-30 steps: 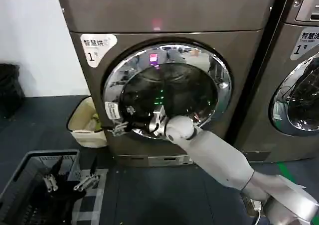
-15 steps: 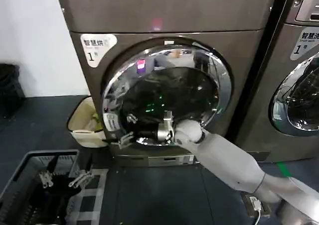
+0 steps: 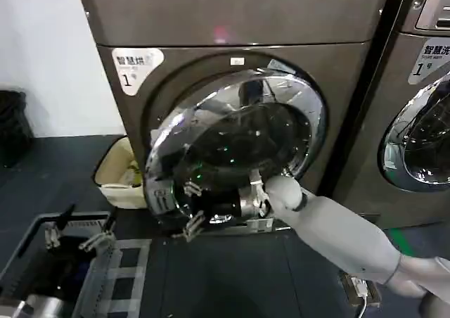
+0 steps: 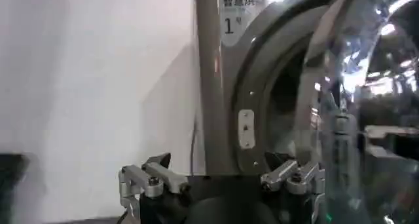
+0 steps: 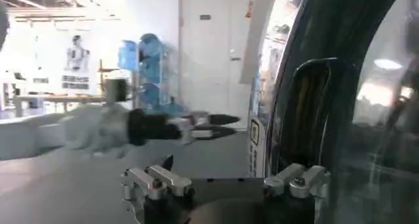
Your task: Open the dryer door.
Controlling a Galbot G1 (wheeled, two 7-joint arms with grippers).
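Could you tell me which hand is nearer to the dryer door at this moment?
The right. The right hand is at the lower edge of the dryer door, which stands partly open. The left hand is apart, low over the basket.

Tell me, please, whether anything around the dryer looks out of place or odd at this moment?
Nothing looks damaged or spilled. The dryer door stands partly open from the dryer, its left edge swung out, with the right hand at its lower rim. The left hand waits low over a dark basket. A cream bin sits beside the machine.
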